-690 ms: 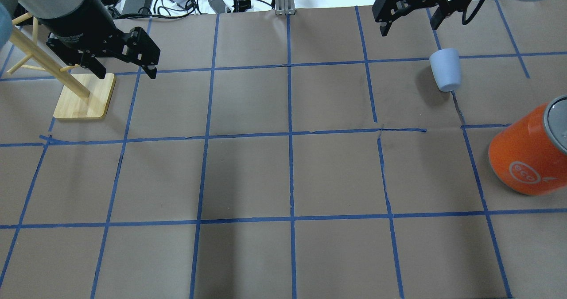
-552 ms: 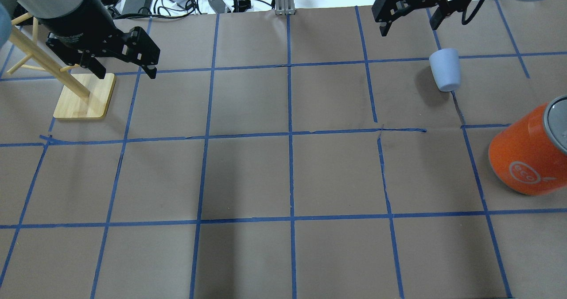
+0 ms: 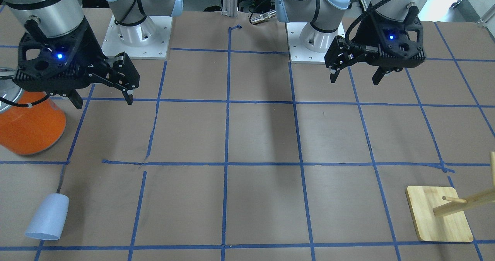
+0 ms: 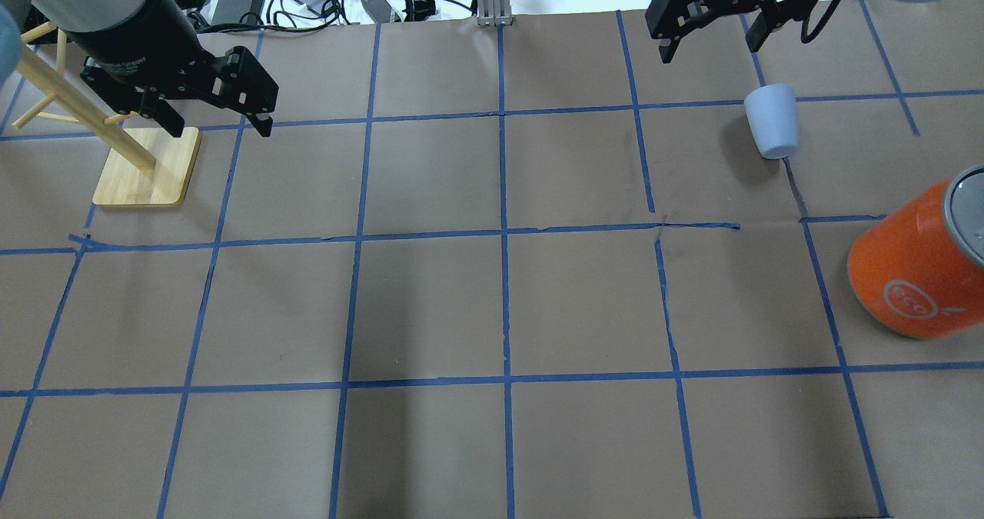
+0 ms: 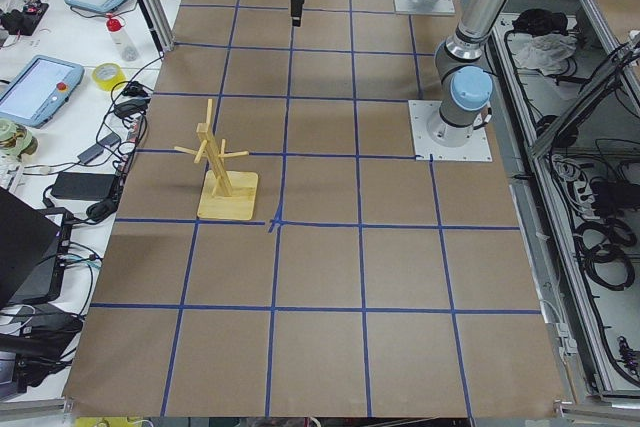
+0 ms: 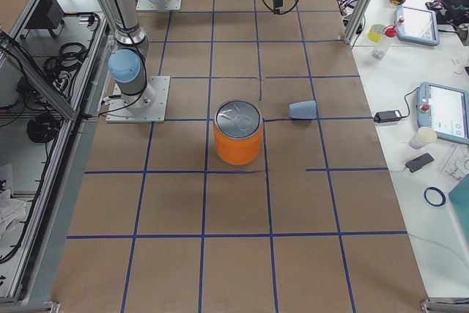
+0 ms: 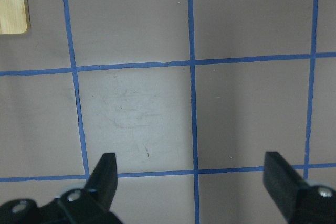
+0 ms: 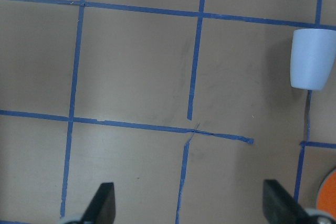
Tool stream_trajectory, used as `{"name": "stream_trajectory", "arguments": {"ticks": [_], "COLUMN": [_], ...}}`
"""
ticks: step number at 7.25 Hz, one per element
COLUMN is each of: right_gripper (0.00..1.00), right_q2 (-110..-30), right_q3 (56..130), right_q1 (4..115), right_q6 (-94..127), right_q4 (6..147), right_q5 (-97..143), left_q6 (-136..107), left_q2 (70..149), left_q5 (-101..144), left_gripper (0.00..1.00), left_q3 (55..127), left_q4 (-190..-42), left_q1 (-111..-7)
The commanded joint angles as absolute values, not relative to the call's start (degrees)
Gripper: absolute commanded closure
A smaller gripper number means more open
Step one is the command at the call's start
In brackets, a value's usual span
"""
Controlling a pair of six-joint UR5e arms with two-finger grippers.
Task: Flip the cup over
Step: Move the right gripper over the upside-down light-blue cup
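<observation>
Right wrist-mounted view shows the pale blue cup (image 8: 312,59) on its side, ahead and right of the wide-open right gripper (image 8: 190,195); probably light, stiff, slick, best pinched across its tapered wall

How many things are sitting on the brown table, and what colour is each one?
Light blue: 1, the cup
Orange: 1, the can
Wood colour: 1, the wooden stand
Total: 3
</observation>
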State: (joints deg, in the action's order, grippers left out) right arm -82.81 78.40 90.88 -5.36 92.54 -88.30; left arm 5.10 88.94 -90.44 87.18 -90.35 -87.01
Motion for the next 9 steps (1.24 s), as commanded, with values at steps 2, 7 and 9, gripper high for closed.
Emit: {"name": "stream_trajectory", "arguments": {"ticks": [2, 7, 9], "right_gripper": [0.0, 0.0, 0.0], "right_q2": [-81.5, -65.9, -58.6], "right_q3": [77.2, 73.3, 74.3], "right_q1": [89.8, 76.1, 73.4], "right_q6": [-6.2, -9.1, -16.8], "right_q4": [92.8, 98.8, 106.9], "right_q5": [-88.7, -88.3, -88.1], "left_q6": [5.1, 5.2, 5.2], "left_q2": [88.9, 88.9, 88.9], "left_q5": [-90.4, -90.4, -90.4], "left_gripper": [0.0, 0.0, 0.0], "left_q3": [87.3, 87.3, 87.3], "left_q4": [-90.4, -90.4, -90.4], "left_q1": [-87.0, -87.0, -87.0]}}
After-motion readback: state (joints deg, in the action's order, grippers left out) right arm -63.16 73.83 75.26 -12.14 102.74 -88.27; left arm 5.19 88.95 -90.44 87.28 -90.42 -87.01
